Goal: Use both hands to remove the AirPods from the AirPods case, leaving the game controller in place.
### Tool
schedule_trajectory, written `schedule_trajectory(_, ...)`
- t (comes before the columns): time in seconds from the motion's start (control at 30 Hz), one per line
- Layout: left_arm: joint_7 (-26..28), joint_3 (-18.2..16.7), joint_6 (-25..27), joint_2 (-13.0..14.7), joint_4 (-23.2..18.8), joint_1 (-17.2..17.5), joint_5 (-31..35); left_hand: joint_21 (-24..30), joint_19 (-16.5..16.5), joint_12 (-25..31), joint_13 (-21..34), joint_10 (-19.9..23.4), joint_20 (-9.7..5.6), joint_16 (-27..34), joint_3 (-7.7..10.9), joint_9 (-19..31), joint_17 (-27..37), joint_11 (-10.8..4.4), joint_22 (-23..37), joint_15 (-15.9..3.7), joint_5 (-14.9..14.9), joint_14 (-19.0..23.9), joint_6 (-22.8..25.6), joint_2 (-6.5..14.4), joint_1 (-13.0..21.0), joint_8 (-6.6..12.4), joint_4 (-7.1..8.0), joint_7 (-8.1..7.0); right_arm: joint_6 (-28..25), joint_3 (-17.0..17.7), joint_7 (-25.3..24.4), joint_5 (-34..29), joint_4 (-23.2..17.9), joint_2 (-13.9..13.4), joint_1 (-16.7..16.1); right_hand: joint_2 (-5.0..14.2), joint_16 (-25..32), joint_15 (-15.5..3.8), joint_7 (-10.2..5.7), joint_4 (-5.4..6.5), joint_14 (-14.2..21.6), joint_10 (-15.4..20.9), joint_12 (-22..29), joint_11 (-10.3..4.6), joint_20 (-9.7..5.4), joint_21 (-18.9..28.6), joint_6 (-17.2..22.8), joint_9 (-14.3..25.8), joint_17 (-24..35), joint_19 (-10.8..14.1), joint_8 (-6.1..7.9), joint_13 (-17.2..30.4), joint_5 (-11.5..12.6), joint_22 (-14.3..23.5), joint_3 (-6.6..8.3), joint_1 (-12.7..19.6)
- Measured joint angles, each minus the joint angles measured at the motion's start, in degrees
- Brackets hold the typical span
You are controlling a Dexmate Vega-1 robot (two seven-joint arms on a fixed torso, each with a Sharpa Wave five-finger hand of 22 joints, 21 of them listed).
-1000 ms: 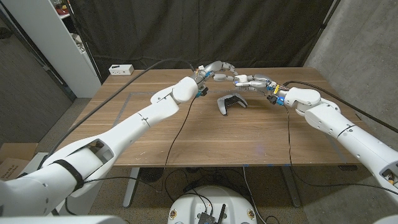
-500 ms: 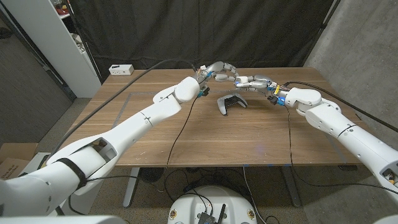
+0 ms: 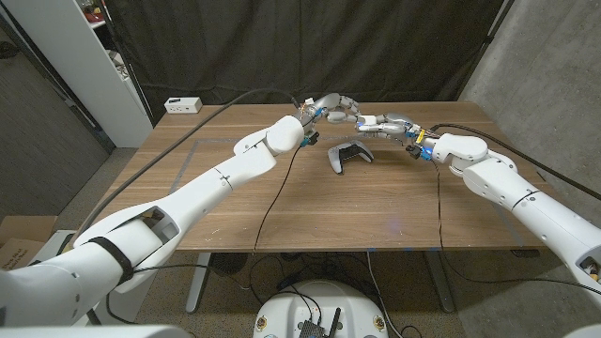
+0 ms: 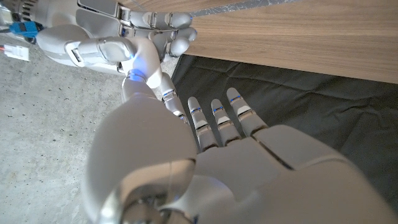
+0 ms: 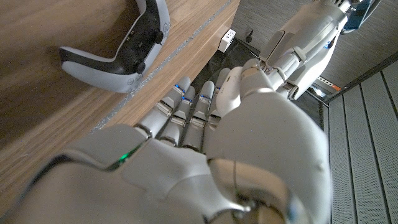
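Above the far middle of the table (image 3: 310, 202), my left hand (image 3: 331, 107) and right hand (image 3: 387, 123) meet fingertip to fingertip. A small white piece, seemingly the AirPods case (image 3: 340, 115), shows in the right hand's fingers, which pinch it. The right hand's fingers (image 4: 163, 26) curl in against the left hand's thumb (image 4: 148, 79). No earbud can be made out. The black and white game controller (image 3: 348, 156) lies on the wood just in front of both hands, untouched, and shows beside my right hand (image 5: 186, 155) as well (image 5: 127, 50).
A white power strip (image 3: 183, 104) lies at the table's back left corner. Black cables (image 3: 270, 192) trail from both arms across the wood. A white shelf (image 3: 89, 56) stands to the left, with a dark curtain behind the table.
The two hands have hardly moved, and their fingers still meet. The controller has not moved.
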Motion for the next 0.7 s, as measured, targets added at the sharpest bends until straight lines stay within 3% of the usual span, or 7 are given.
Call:
schedule_trajectory(0.3, 0.3, -0.8, -0.4, 0.1, -0.6, 1.1, -1.7, 0.4, 0.6, 0.6, 0.3, 1.0, 0.0, 0.2, -0.01, 0.0, 0.3, -1.0, 0.0, -0.05, -0.1, 0.3, 1.6, 0.5, 0.5, 0.42, 0.01, 0.31, 0.9, 0.1, -0.8, -1.0, -0.4, -0.2, -0.4, -0.09, 0.0, 0.0, -0.01, 0.0, 0.0, -0.2, 0.0, -0.34, -0.07, 0.0, 0.0, 0.0, 0.0, -0.1, 0.03, 0.0, 0.0, 0.0, 0.0, 0.7)
schedule_trajectory(0.57, 0.3, -1.5, -0.9, 0.2, -1.0, 2.0, -3.5, 0.9, 0.9, 0.5, 0.5, 1.6, -0.3, 0.4, 0.57, 0.0, 0.5, -1.0, 0.3, -0.17, -0.5, 0.8, 1.6, 0.7, 1.4, 0.42, 0.59, 0.31, 2.1, 0.1, -1.6, -2.5, -0.4, -0.4, -0.5, -0.14, 0.0, -0.21, -0.02, -0.24, 0.2, -0.4, 0.0, -0.56, -0.21, 0.0, 0.0, 0.0, -0.3, -0.2, 0.03, 0.0, 0.3, 0.0, -0.25, 1.4)
schedule_trajectory(0.7, 0.0, -1.8, -1.1, 0.2, -1.1, 2.3, -4.6, 0.9, 0.9, 0.8, 0.5, 1.9, -0.31, 0.4, 0.65, 0.0, 0.8, -0.73, 0.5, -0.17, -0.7, 0.8, 1.6, 1.9, 0.8, 0.42, 0.68, 0.32, 2.9, 0.0, -2.1, -3.5, -0.4, -0.5, -0.6, -0.23, 0.0, -0.21, -0.12, -0.31, 0.2, -0.6, 0.0, -0.74, -0.21, 0.0, 0.1, 0.0, -0.3, -0.2, 0.01, 0.0, 0.3, 0.0, -0.31, 1.7)
